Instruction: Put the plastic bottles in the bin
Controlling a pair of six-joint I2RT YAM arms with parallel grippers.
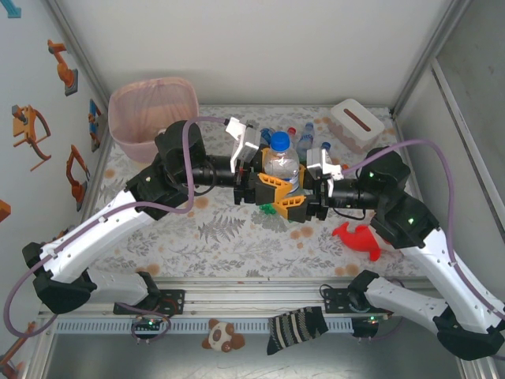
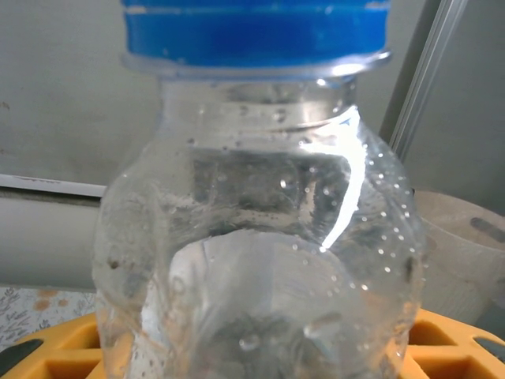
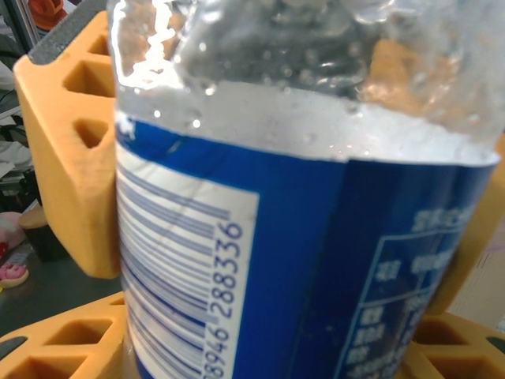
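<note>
The step in hand looks like a hand-over in mid-air: a clear water bottle (image 1: 282,160) with a blue cap stands upright above the middle of the patterned surface (image 1: 237,237), caught between the two arms where they meet. The right pincer (image 1: 294,203) is clenched on it low down, and the right wrist view has the blue barcode label (image 3: 237,260) hard up against its orange fingers (image 3: 55,347). The left pincer (image 1: 267,192) comes in from the other side; in the left wrist view its fingers (image 2: 55,357) lie against both flanks of the bottle below the neck, so I judge it clasped there too (how firmly it presses I cannot say). The pink bin stands at the far left corner, well apart from the bottle and on the left arm's side, which suits a pass to that arm. More small bottles (image 1: 306,136) wait in a cluster just behind, near the white tissue box (image 1: 357,122). The next move, as I read it, calls for the right pincer to let go cleanly without tipping the bottle; the left arm could then swing it over the bin's rim and drop it.
</note>
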